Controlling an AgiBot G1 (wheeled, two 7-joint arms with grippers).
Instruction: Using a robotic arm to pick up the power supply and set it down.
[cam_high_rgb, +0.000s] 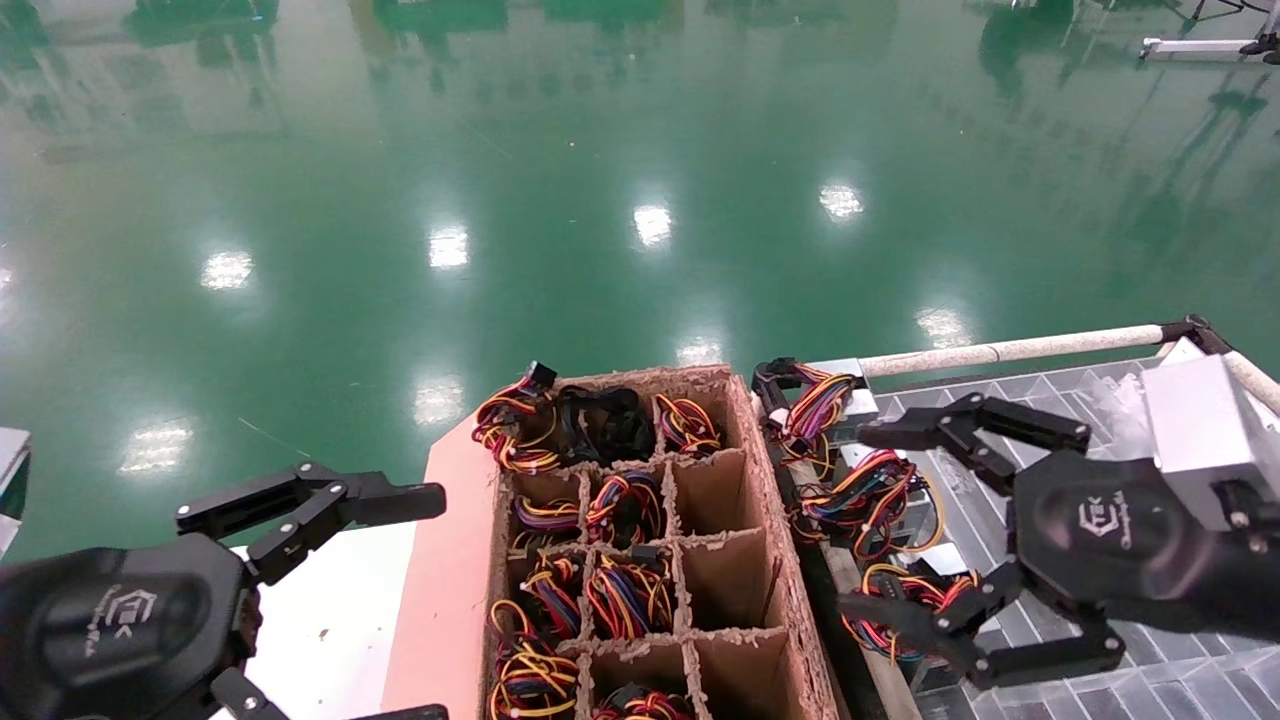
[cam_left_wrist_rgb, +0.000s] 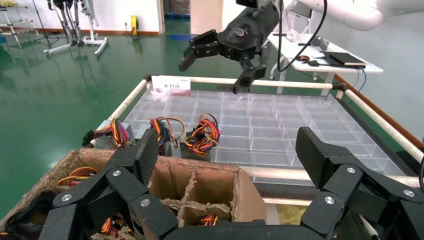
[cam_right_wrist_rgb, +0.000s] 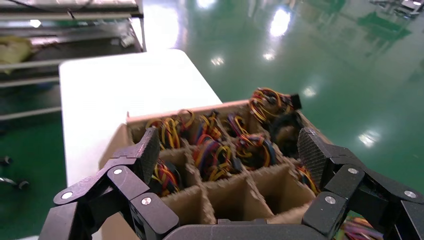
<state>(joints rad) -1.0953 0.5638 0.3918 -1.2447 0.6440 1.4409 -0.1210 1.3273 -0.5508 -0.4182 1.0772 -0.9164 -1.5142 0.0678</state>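
Several power supplies with coloured wire bundles fill cells of the brown carton, for example one power supply. Three more lie along the near edge of the clear tray; the middle one is under my right gripper. That gripper hovers open and empty above them. The left wrist view shows the right gripper high over the tray and the three supplies. My left gripper stays open and empty left of the carton.
The carton has a pink side flap folded out over a white table top. A white rail frames the tray's far side. Green floor lies beyond. A label card stands at the tray's far corner.
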